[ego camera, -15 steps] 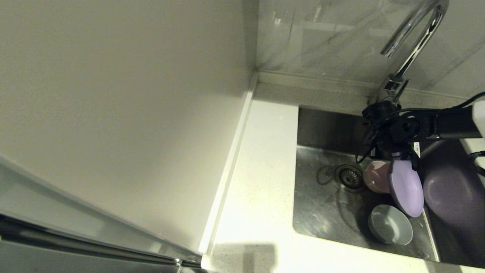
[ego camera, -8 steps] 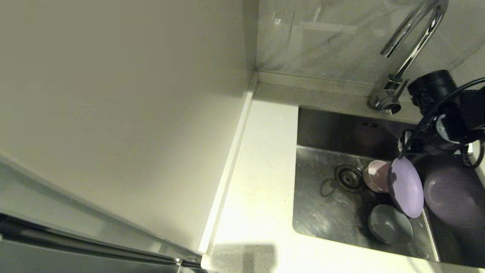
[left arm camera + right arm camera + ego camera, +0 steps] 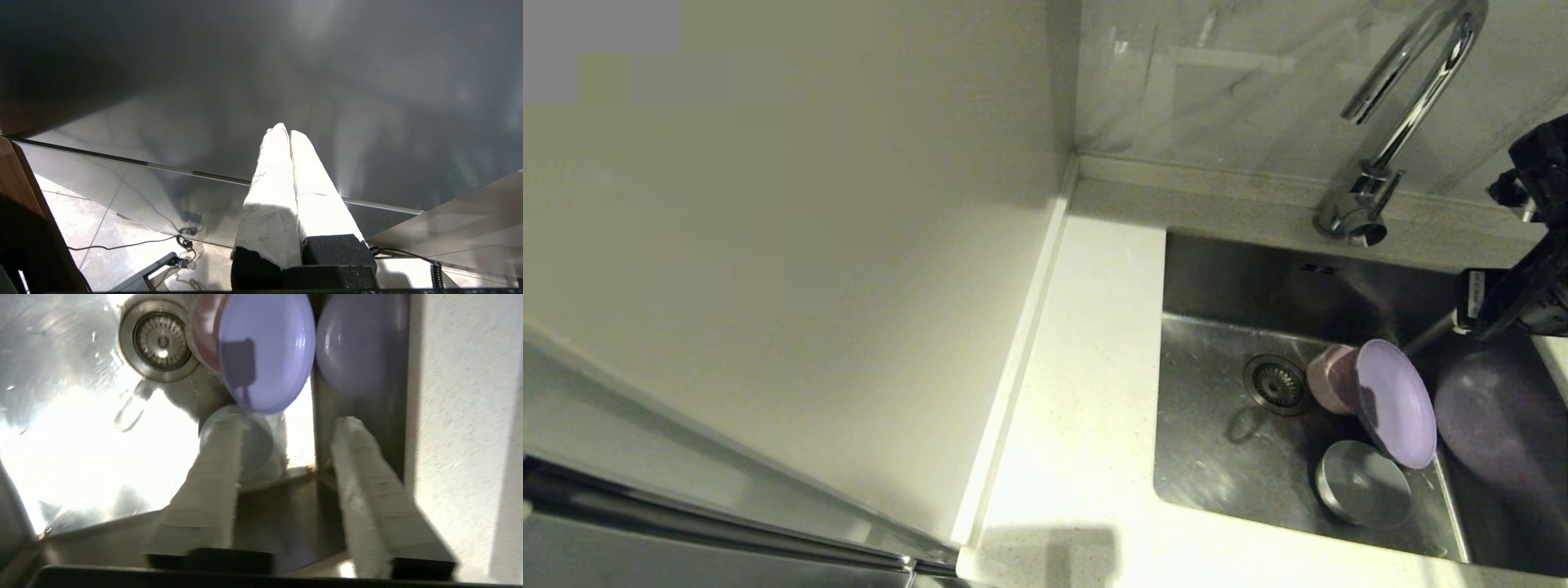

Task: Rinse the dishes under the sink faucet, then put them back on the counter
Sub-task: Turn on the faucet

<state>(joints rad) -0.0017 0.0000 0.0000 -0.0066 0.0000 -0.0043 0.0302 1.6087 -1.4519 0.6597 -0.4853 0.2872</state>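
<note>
In the steel sink (image 3: 1217, 441) the lilac plate (image 3: 1398, 404) stands on edge, leaning on the tipped pink bowl (image 3: 1330, 380) beside the drain (image 3: 1274, 382). The grey-outside bowl (image 3: 1364, 483) sits upright near the sink's front wall. My right gripper (image 3: 286, 422) is open and empty, up over the sink's right rear corner, apart from the plate (image 3: 265, 351) and from the grey bowl (image 3: 249, 445). Its arm (image 3: 1523, 286) enters at the right edge. The chrome faucet (image 3: 1409, 90) arches over the back. My left gripper (image 3: 286, 131) is shut and empty, parked out of the head view.
The white speckled counter (image 3: 1086, 367) runs along the sink's left side and front, and another strip (image 3: 457, 416) borders its right side. A cream wall panel (image 3: 792, 245) stands on the left. The plate's reflection (image 3: 1494, 412) shows on the sink's right wall.
My right arm has pulled away from the plate's upper edge, up and to the right. The plate and both bowls have stayed where they were.
</note>
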